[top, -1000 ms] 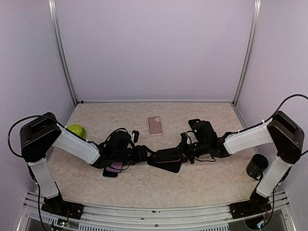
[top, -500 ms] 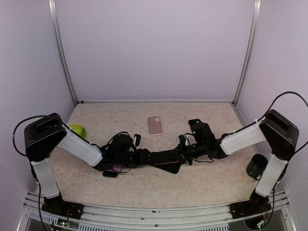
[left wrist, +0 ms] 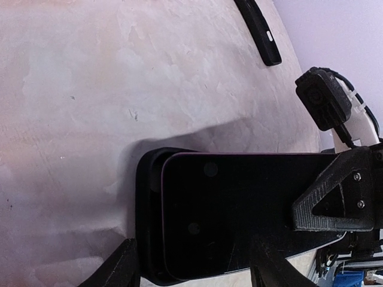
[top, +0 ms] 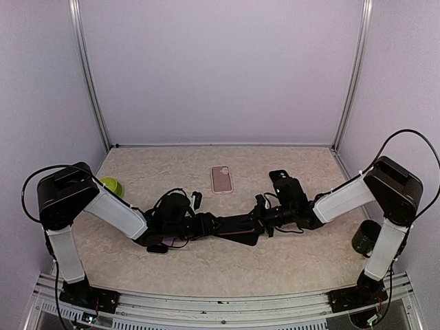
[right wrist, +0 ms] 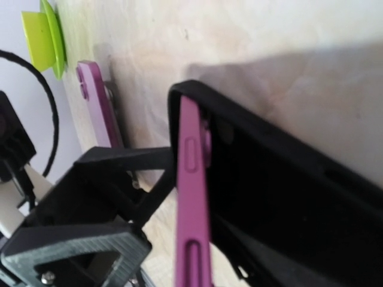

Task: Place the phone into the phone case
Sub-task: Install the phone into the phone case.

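Right now the phone [left wrist: 239, 221] lies partly in the black phone case [left wrist: 146, 227], which hangs low over the counter [top: 275, 268], just on the near side of the pink case [top: 221, 179]. My right fingers [left wrist: 338, 197] are pinched tight, seemingly on the phone at the end to the right of the pink case. My left fingers [left wrist: 122, 266] stand half apart astride the other end; whether they press on it I cannot tell. Seen from the right wrist, the phone's purple edge rides above the case wall, so it looks unseated. I judge the danger is a push on that raised side: the wall could fold under, or the phone could slip from my right pinch and drop both.
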You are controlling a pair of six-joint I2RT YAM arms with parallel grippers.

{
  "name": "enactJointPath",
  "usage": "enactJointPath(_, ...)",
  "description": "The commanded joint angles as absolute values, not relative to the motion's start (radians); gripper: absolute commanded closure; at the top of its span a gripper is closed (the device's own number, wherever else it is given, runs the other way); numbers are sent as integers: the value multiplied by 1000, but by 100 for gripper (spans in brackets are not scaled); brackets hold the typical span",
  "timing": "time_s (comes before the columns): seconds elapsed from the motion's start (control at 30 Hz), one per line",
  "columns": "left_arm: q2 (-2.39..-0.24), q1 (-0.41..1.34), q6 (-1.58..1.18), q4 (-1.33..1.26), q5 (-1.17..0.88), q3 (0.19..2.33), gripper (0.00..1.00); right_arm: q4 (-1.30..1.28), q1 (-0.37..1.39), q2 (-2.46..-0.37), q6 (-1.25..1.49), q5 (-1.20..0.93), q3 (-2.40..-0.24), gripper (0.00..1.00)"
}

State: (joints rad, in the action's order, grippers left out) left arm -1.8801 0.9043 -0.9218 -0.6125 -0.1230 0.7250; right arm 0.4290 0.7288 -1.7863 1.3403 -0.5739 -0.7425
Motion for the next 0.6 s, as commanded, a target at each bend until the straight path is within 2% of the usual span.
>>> enactJointPath(0.0, -1911, 926, -938, -647, -158, 707, 39, 486, 725, -1826, 1400, -593, -720, 100)
enactJointPath(0.57, -1929, 893, -904, -630, -185, 740, 39, 527, 725, -1968, 1334, -704, -769, 100)
